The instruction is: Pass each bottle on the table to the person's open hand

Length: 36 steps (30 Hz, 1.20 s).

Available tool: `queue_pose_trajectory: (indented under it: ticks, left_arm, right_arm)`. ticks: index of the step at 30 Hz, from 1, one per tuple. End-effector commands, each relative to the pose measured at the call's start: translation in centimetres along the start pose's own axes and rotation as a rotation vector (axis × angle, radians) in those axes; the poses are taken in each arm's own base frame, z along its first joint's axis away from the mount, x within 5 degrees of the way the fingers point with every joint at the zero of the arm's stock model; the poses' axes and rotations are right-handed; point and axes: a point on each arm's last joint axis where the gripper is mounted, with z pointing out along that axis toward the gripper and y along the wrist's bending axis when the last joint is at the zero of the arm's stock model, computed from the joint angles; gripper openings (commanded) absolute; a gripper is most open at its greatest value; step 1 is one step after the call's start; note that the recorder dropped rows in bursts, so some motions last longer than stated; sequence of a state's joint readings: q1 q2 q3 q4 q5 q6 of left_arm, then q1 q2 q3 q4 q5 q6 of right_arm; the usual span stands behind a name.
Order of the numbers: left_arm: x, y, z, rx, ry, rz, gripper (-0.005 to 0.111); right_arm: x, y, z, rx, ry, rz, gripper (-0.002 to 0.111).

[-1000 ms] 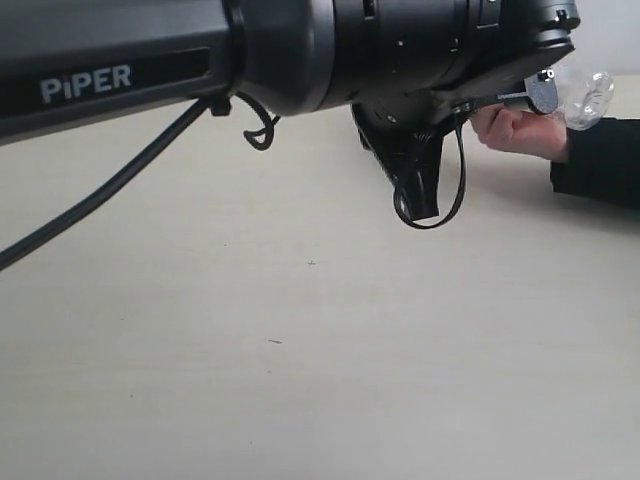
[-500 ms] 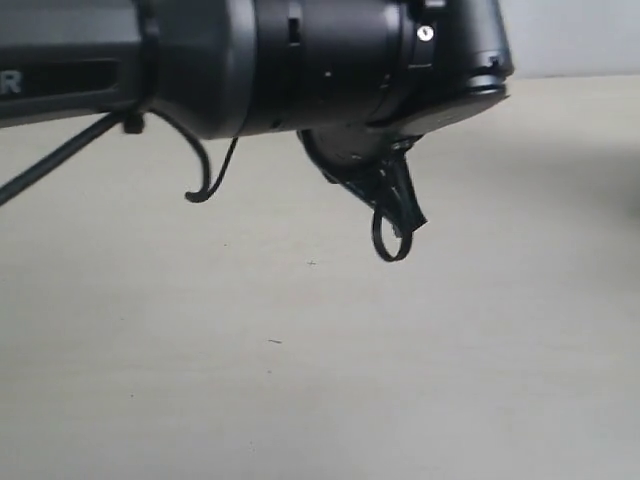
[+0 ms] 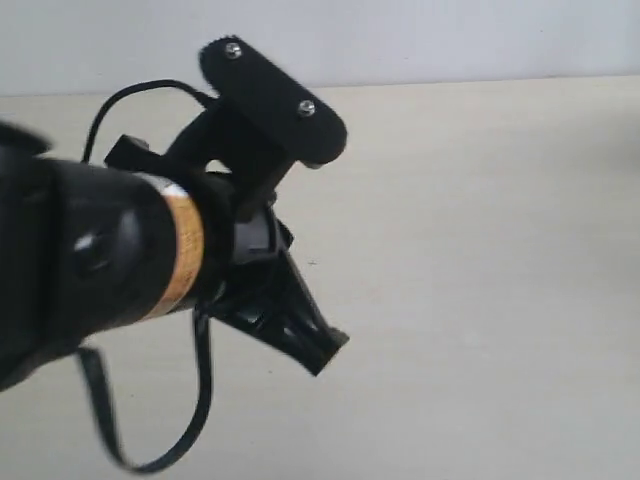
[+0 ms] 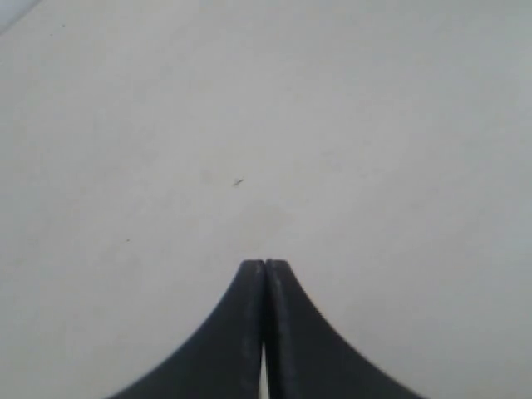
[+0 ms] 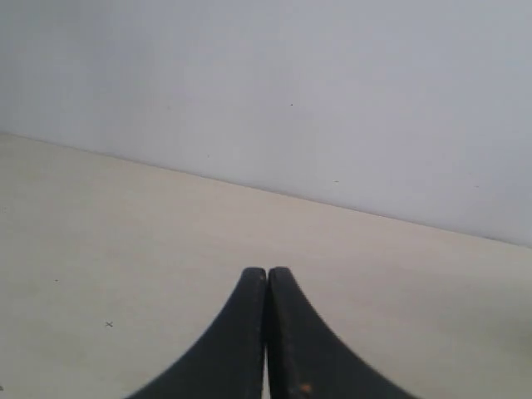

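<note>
Beige table (image 3: 480,220); left gripper (image 4: 264,264) and right gripper (image 5: 266,271) both pinched together, empty. Arm (image 3: 100,260) blocking 9 o'clock could strike unseen bottles.

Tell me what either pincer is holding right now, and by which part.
Nothing is held. The left pincer and the right pincer are each shut, fingers pressed together with nothing between them.
</note>
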State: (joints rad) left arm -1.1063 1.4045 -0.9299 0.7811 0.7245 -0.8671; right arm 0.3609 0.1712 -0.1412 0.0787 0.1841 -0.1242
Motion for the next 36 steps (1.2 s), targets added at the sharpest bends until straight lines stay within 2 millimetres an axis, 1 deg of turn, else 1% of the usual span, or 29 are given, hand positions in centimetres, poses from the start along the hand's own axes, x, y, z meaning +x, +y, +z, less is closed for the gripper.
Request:
queue_pose_trajectory:
  ticks: [1, 2, 4, 7, 11, 14, 18, 24, 27, 29, 31, 32, 35, 36]
  left_arm:
    - [2.2, 0.0, -4.2, 0.109, -0.111, -0.074, 0.001]
    - [2.7, 0.3, -5.4, 0.137, -0.134, -0.093, 0.001]
    - [3.7, 0.7, -6.8, 0.177, -0.156, -0.110, 0.001]
    - [4.9, 1.9, -8.6, 0.203, -0.157, -0.173, 0.001]
    - [5.7, 3.7, -10.4, 0.181, -0.156, -0.237, 0.001]
    - [5.9, 4.5, -11.3, 0.194, -0.190, -0.260, 0.001]
    - [6.0, 4.8, -11.7, 0.202, -0.207, -0.271, 0.001]
    - [6.0, 4.8, -11.7, 0.202, -0.207, -0.271, 0.001]
    - [6.2, 4.8, -12.1, 0.241, -0.199, -0.323, 0.001]
    - [6.6, 5.3, -12.3, 0.249, -0.176, -0.370, 0.001]
    - [7.5, 6.3, -12.5, 0.262, -0.164, -0.469, 0.001]
    - [8.4, 6.7, -12.4, 0.270, -0.152, -0.533, 0.001]
    - [11.1, 8.2, -12.2, 0.281, -0.194, -0.734, 0.001]
    - [12.2, 8.4, -11.8, 0.278, -0.208, -0.784, 0.001]
  right_arm:
    - [0.1, 0.0, -0.1, 0.001, -0.008, -0.008, 0.001]
    - [0.1, 0.0, -0.1, 0.001, -0.008, -0.008, 0.001]
    - [0.1, 0.0, -0.1, 0.001, -0.008, -0.008, 0.001]
    - [0.1, 0.0, -0.1, 0.001, -0.008, -0.008, 0.001]
    - [0.1, 0.0, -0.1, 0.001, -0.008, -0.008, 0.001]
    - [0.1, 0.0, -0.1, 0.001, -0.008, -0.008, 0.001]
    - [0.1, 0.0, -0.1, 0.001, -0.008, -0.008, 0.001]
    - [0.1, 0.0, -0.1, 0.000, -0.008, -0.004, 0.001]
    - [0.1, 0.0, -0.1, 0.000, -0.008, -0.004, 0.001]
    - [0.1, 0.0, -0.1, 0.000, -0.008, -0.004, 0.001]
    - [0.1, 0.0, -0.1, 0.000, -0.008, -0.004, 0.001]
    - [0.1, 0.0, -0.1, 0.000, -0.008, -0.004, 0.001]
    - [0.1, 0.0, -0.1, 0.000, -0.008, -0.004, 0.001]
    - [0.1, 0.0, -0.1, 0.000, -0.008, -0.004, 0.001]
